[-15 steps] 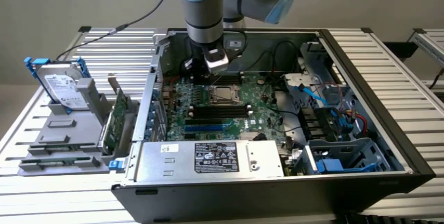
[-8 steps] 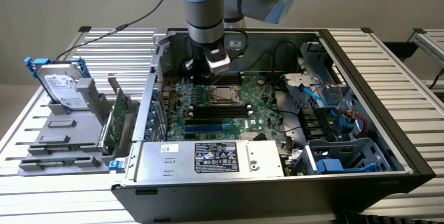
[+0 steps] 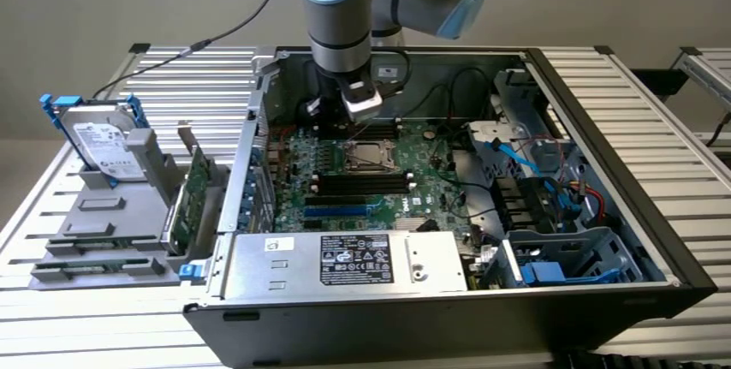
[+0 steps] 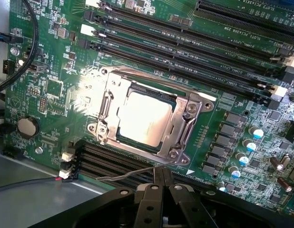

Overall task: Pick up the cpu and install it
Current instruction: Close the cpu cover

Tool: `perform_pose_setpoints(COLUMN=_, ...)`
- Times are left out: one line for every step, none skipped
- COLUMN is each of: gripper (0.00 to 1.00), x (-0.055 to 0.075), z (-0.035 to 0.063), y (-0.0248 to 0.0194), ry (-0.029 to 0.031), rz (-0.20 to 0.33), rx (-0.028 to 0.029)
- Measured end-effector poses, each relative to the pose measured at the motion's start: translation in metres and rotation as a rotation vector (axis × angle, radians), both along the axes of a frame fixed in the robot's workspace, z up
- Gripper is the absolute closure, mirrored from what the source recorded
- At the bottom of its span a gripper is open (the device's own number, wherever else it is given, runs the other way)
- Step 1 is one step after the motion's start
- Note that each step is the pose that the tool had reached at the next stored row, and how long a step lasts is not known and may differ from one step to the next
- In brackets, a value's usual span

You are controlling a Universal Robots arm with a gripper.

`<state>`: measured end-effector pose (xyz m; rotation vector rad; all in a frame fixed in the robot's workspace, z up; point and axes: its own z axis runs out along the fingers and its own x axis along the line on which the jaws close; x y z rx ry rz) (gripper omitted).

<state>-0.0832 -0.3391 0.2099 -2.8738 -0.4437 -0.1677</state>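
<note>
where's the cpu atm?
The small square silver-topped cpu sits in the metal-framed socket on the green motherboard, between the black memory slot banks, close to the gripper; in the exterior view, middle of the open case.

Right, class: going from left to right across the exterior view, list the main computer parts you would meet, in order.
hard drive standing in its holder → green circuit card → cpu sitting in the motherboard socket → blue drive bay at the case's far side.
</note>
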Motion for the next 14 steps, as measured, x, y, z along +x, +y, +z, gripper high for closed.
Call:
perform_pose_setpoints(gripper=0.89, x=0.0002, z=-0.0001, y=0.0, ry=-0.0004, rz=0.002, rx=0.0)
perform_pose_setpoints(gripper=0.89, x=0.0005, z=-0.0003, y=0.0001, ry=-0.0008, rz=0.005, rx=0.0)
perform_pose_setpoints(gripper=0.89, x=0.0007, z=-0.0005, y=0.0001, ry=-0.0013, rz=0.007, rx=0.0)
perform_pose_setpoints(gripper=0.89, x=0.001, z=-0.0006, y=0.0001, ry=-0.0017, rz=0.009, rx=-0.0001)
perform_pose_setpoints(gripper=0.89, x=0.0012, z=-0.0007, y=0.0002, ry=-0.0021, rz=0.012, rx=0.0)
perform_pose_setpoints(gripper=0.89, x=0.0015, z=-0.0009, y=0.0003, ry=-0.0026, rz=0.014, rx=-0.0001)
perform_pose_setpoints(gripper=0.89, x=0.0017, z=-0.001, y=0.0003, ry=-0.003, rz=0.016, rx=-0.0001)
perform_pose_setpoints(gripper=0.89, x=0.002, z=-0.0012, y=0.0003, ry=-0.0034, rz=0.019, rx=0.0)
perform_pose_setpoints(gripper=0.89, x=0.0024, z=-0.0014, y=0.0004, ry=-0.0036, rz=0.021, rx=0.0)
perform_pose_setpoints(gripper=0.89, x=0.0027, z=-0.0015, y=0.0004, ry=-0.0037, rz=0.023, rx=0.0)
perform_pose_setpoints(gripper=0.89, x=0.0031, z=-0.0017, y=0.0004, ry=-0.0038, rz=0.026, rx=0.0)
perform_pose_setpoints(gripper=0.89, x=0.0034, z=-0.0018, y=0.0004, ry=-0.0039, rz=0.028, rx=0.0)
perform_pose_setpoints(gripper=0.89, x=0.0038, z=-0.002, y=0.0004, ry=-0.0039, rz=0.03, rx=-0.0001)
perform_pose_setpoints(gripper=0.89, x=0.0041, z=-0.0021, y=0.0004, ry=-0.004, rz=0.033, rx=0.0)
